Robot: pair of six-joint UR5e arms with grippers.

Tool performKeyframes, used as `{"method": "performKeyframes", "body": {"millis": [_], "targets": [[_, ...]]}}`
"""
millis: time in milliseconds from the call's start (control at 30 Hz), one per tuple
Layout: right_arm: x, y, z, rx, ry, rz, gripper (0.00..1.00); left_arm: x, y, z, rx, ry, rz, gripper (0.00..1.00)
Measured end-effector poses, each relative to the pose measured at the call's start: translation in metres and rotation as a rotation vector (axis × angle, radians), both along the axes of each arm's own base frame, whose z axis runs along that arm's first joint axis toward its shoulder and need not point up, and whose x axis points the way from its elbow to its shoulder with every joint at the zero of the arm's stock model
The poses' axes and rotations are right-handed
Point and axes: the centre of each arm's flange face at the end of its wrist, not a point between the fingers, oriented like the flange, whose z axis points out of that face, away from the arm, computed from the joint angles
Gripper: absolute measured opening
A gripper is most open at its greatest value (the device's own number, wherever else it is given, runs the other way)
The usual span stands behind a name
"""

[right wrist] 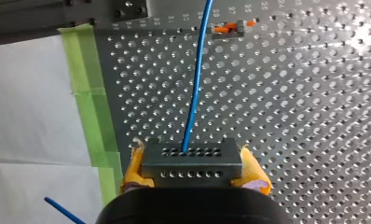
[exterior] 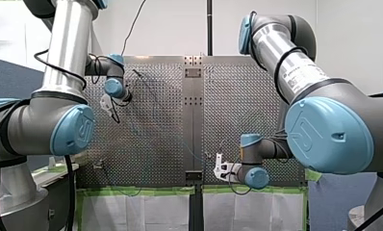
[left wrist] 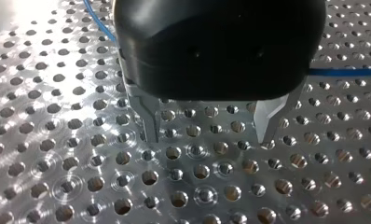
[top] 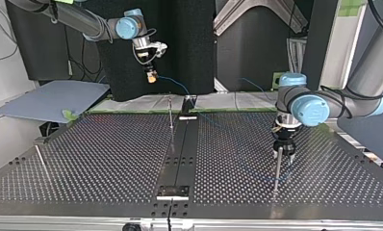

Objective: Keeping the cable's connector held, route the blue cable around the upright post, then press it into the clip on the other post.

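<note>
My right gripper (right wrist: 193,179) is shut, its yellow pads on the grey connector block (right wrist: 190,162). The blue cable (right wrist: 196,84) leaves the block's holes and runs ahead over the perforated plate. In the top view that gripper (top: 151,75) hangs high at the back, and the cable (top: 176,84) trails down from it. My left gripper (left wrist: 209,135) stands open just above the plate, with nothing between its metal fingers (left wrist: 151,122); the cable (left wrist: 344,72) passes behind it. In the top view it (top: 283,153) hovers at the top of a thin upright post (top: 277,171).
A clip with orange levers (right wrist: 232,28) sits on the plate ahead of my right gripper. Other thin posts stand at the top view's middle (top: 171,113) and far left (top: 41,161). Green tape (right wrist: 92,93) edges the plate beside white sheeting.
</note>
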Motion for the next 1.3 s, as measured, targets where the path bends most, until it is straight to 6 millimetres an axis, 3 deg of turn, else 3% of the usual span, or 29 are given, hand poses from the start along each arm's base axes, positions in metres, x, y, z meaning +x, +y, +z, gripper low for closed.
{"method": "performKeyframes", "body": {"millis": [333, 833, 1300], "targets": [[0.0, -0.001, -0.004, 0.013, 0.023, -0.01, 0.0, -0.001, 0.0, -0.001, -0.101, 0.005, 0.003, 1.0], [0.001, 0.0, -0.004, 0.01, 0.027, -0.007, 0.0, -0.011, 0.013, -0.011, -0.254, 0.106, 0.044, 1.0], [0.001, 0.001, -0.004, 0.009, 0.03, -0.005, 0.0, -0.009, 0.023, -0.011, -0.394, 0.092, 0.064, 1.0]]}}
